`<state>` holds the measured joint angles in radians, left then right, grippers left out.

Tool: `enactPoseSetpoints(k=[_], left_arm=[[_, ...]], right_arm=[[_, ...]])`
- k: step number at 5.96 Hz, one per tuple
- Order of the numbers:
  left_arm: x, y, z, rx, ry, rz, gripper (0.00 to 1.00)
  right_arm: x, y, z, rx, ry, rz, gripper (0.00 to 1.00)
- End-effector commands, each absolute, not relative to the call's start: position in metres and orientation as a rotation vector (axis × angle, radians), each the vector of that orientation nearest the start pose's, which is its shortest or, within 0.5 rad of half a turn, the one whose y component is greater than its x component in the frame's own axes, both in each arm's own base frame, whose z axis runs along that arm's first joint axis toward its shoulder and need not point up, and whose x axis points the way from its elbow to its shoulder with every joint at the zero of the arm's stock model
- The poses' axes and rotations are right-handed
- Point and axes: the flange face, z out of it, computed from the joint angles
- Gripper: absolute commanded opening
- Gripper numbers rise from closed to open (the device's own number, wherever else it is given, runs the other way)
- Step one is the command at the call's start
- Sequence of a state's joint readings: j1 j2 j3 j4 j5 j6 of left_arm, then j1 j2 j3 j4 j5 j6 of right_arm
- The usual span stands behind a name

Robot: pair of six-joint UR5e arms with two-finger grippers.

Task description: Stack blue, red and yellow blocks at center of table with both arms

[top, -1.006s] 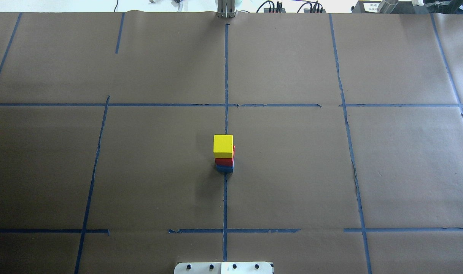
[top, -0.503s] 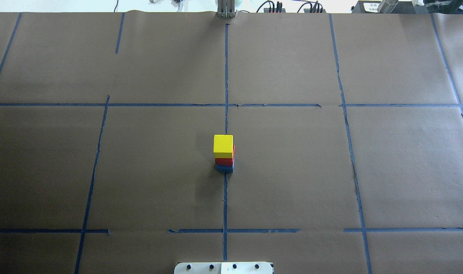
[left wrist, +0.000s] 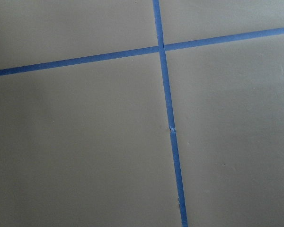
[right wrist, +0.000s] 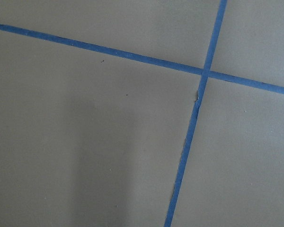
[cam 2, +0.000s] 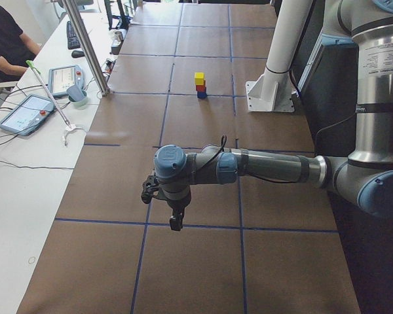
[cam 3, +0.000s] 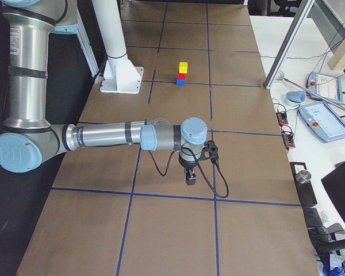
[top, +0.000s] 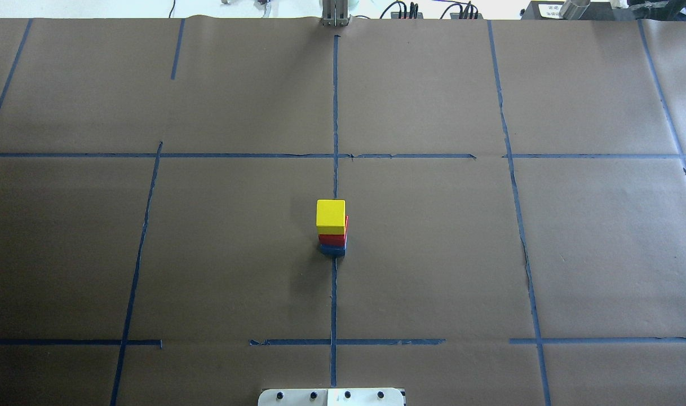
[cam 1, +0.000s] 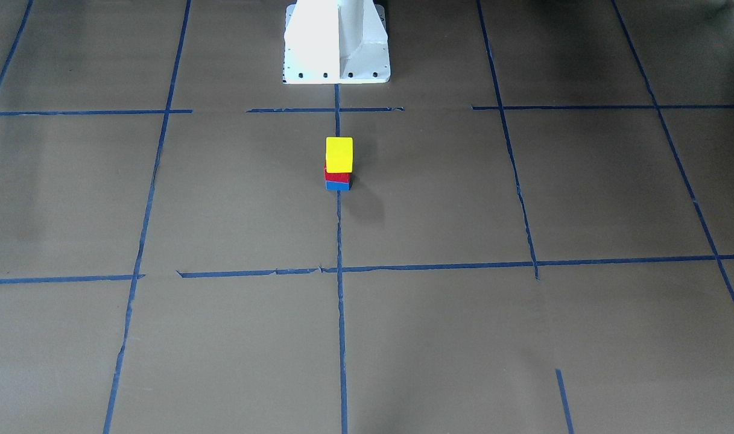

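Though the left gripper (cam 2: 175, 224) and right gripper (cam 3: 191, 179) hung high over the table (top: 433, 254), well apart from the blocks, their opening could not be told from the side. At 12 o'clock from the white base (top: 331, 397), the blue block (top: 333, 250) sat on the centre tape line, bearing the red block (top: 333, 239), with the yellow block (top: 331, 215) on top.

I can't read a single word or number from here. Past the far edge of the table (top: 433, 84), toward its right corner, a white label (top: 547, 8) sits on a dark box (top: 596, 12), the print too small. A tablet screen (cam 2: 25, 112) beside the table shows only blurred graphics.
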<state>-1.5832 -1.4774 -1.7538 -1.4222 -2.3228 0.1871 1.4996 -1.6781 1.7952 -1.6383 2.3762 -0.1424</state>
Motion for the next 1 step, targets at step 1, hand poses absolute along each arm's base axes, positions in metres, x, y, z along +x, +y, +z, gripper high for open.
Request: enactPoseSetpoints(k=[1], left_arm=[[-0.0708, -0.4460, 0.6280, 0.021, 0.754, 0.145, 1.00]], right_arm=[[0.0298, -0.4502, 0.6035, 0.076, -0.805, -0.221, 1.00]])
